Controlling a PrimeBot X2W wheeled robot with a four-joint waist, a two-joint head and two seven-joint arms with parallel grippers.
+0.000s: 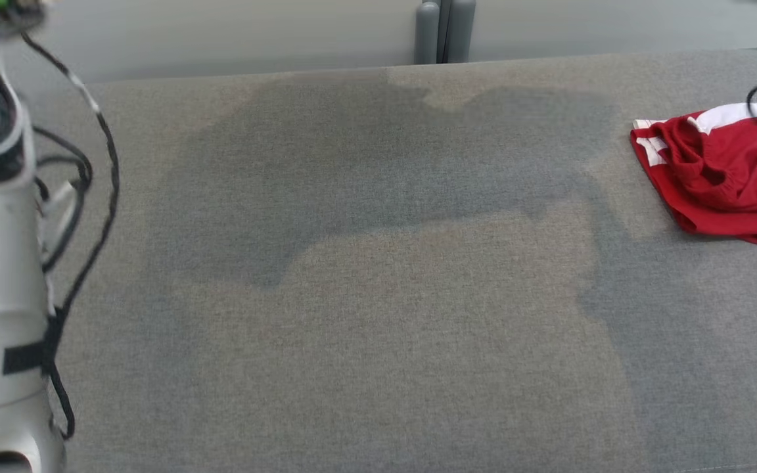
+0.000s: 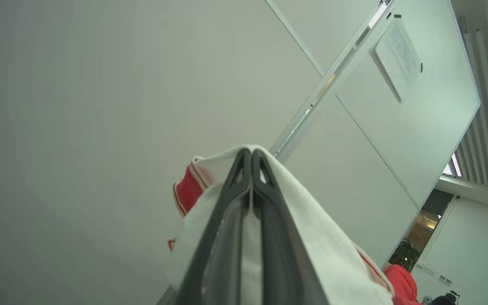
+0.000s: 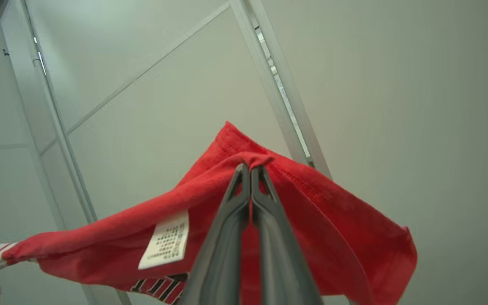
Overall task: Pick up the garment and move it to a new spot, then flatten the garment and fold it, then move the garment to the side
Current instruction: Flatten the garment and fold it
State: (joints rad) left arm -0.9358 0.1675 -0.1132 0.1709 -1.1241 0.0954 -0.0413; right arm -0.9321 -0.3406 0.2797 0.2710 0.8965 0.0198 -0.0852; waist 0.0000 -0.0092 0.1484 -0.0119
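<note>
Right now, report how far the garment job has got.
Done: the garment is picked up, left tool and right tool both shut on it. In hand: holding it aloft. Left: laying it on the grey surface, flattening, folding, moving aside.

an office-like test room, not a home: pale wall panels (image 2: 142, 84) joined by slim metal strips (image 2: 311, 110), a printed paper notice (image 2: 396, 55) stuck on one panel, a slatted ceiling with strip lights (image 2: 456, 165), a potted plant (image 2: 405, 254) by a doorway, and a wide grey cloth-covered worktop (image 1: 378, 328).
</note>
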